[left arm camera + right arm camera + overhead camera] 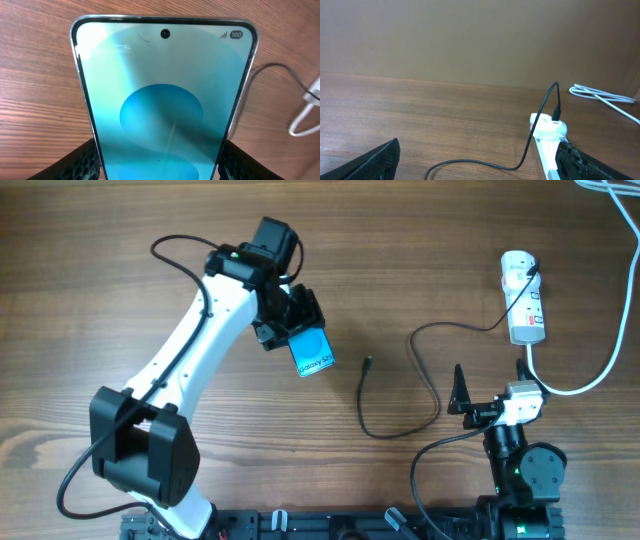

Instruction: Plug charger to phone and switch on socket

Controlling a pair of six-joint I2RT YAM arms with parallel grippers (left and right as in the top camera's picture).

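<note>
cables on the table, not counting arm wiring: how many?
2. The thin black charger cable runs from the power strip and loops to its free plug mid-table. The thick white cord leaves the strip's near end and curves off the right edge. None looks hidden.

The phone (165,100) carries the only writing that can be read. In the left wrist view, the top right corner of its screen shows the number "100" inside a small dark battery pill, with a signal-bars sign just to its left. In the overhead view, a line of small black text runs along the bottom of the same screen. It reads "Galaxy S25". The power strip (523,298) bears small red and grey markings on its white body, but none of them can be read in any view.
</note>
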